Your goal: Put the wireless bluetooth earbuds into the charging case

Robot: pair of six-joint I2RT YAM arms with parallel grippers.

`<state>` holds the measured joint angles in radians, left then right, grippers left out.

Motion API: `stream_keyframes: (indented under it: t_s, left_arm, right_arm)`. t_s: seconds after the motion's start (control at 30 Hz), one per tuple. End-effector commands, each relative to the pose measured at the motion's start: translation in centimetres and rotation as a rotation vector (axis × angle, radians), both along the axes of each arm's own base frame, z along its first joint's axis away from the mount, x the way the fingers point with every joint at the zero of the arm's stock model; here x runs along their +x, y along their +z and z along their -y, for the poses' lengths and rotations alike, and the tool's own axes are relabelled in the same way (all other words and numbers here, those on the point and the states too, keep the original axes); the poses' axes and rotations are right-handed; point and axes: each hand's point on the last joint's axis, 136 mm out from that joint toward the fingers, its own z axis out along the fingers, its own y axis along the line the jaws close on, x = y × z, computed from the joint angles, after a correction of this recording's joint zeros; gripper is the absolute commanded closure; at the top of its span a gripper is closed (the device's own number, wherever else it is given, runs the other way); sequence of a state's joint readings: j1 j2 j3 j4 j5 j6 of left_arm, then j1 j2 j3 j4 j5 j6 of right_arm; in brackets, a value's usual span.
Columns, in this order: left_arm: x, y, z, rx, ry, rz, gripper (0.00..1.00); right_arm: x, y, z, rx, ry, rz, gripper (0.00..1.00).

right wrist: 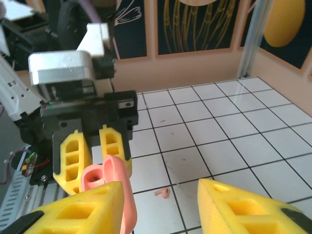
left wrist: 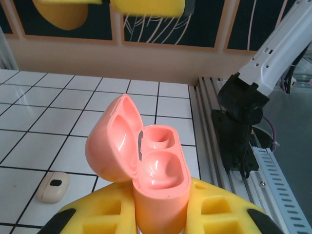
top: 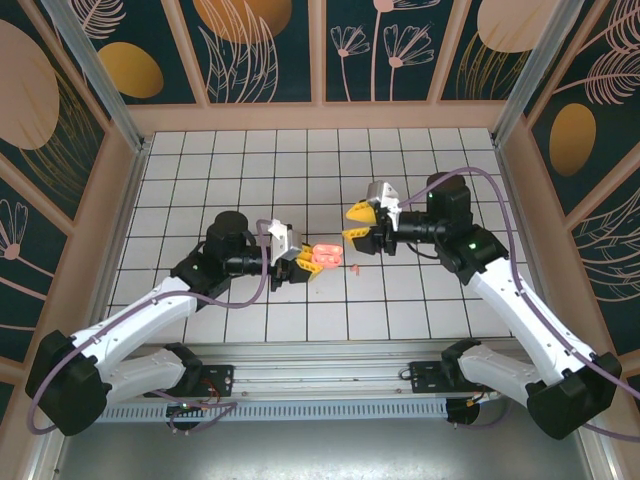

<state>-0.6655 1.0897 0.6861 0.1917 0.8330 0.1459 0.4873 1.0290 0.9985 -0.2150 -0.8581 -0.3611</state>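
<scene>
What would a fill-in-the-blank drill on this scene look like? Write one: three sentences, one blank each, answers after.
The left gripper clamps the charging case, whose lid stands ___.
Both wells inside the case are ___.
One earbud lies on the tiled ___.
Missing words: open; empty; table.
</scene>
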Motion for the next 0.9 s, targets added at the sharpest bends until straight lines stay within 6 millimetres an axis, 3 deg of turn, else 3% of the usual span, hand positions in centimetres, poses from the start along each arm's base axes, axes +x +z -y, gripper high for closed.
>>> stream_keyframes:
  t_s: [0.0,0.23,0.3,0.47,0.6,0.87]
  left_arm:
    - [0.9,1.4,-0.5,-0.083,0.064,0.014,0.84]
    - [2.4,-0.8,-2.3,-0.171,0.212,-0.082,0.84]
    - [2.7,-1.5,-3.0,-0.216,0.27,-0.122,0.82]
    - [2.7,-3.2,-4.4,-0.28,0.35,-0.21,0.83]
    - [3.2,-4.1,-5.4,-0.296,0.425,-0.231,0.8]
    - [3.1,-4.2,-4.8,-0.24,0.392,-0.225,0.8]
  right_arm:
    - [1.2,0.5,0.8,0.033,-0.113,-0.107,0.55]
    - [3.8,-7.0,3.6,-0.11,-0.447,-0.464,0.56]
    - [4.4,-9.2,4.5,-0.163,-0.537,-0.554,0.6]
    - [5.1,-14.2,6.0,-0.282,-0.726,-0.819,0.61]
    - [5.2,-17.1,6.1,-0.369,-0.795,-0.922,0.62]
    - [6.3,-21.1,6.3,-0.6,-0.89,-0.958,0.58]
